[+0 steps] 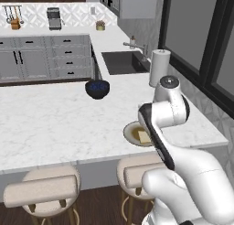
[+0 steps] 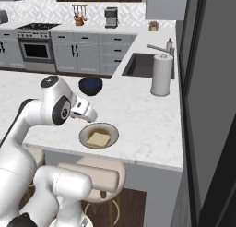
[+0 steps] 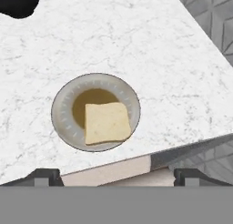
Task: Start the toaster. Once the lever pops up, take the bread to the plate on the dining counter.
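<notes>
The bread (image 3: pixel 106 123) lies flat in the plate (image 3: pixel 63 124), a bit to one side, so part of the brown middle shows. The plate sits on the white marble table (image 1: pixel 50 123), close to its front edge, right above a round stool (image 2: pixel 99 173). That spot is easy for the arm to reach from where the robot stands.

The pincer (image 3: pixel 116 176) hangs above the plate and looks straight down at it. Its two dark tips stand far apart, wide open, and nothing is between them. The bread is not touching them. To me it looks like the bread has been let go on the plate, so the job seems about done.

A dark blue bowl (image 1: pixel 97 88) sits farther back on the same table, well apart from the plate. A paper towel roll (image 2: pixel 162 74) stands near the sink (image 2: pixel 147 64).
</notes>
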